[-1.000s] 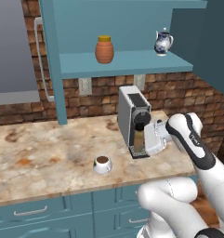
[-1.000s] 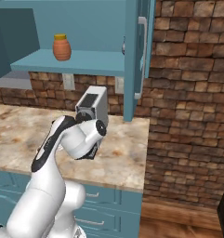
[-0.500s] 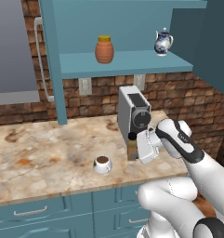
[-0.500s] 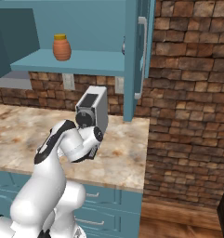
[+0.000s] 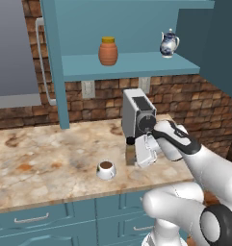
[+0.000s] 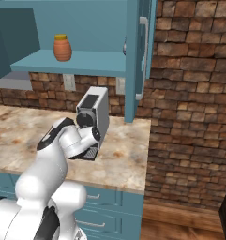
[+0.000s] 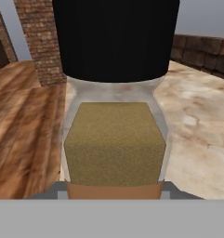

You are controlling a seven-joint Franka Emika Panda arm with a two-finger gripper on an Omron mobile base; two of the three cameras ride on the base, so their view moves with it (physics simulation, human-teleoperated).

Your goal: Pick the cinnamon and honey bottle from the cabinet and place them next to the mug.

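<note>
Holding the cinnamon (image 5: 131, 150) upright, hand (image 5: 136, 153) low beside the mug (image 5: 106, 169)

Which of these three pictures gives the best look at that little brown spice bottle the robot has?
The hand view: the cinnamon looms close, black cap and brown powder plain. In the left base view it is a small bottle at the gripper, near the mug. In the right base view I cannot make it out.

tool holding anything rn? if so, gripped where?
Yes: the cinnamon bottle, upright just above the counter right of the mug. The tool has it from the side, around the body below the black cap; exact finger contact is hidden.
</note>
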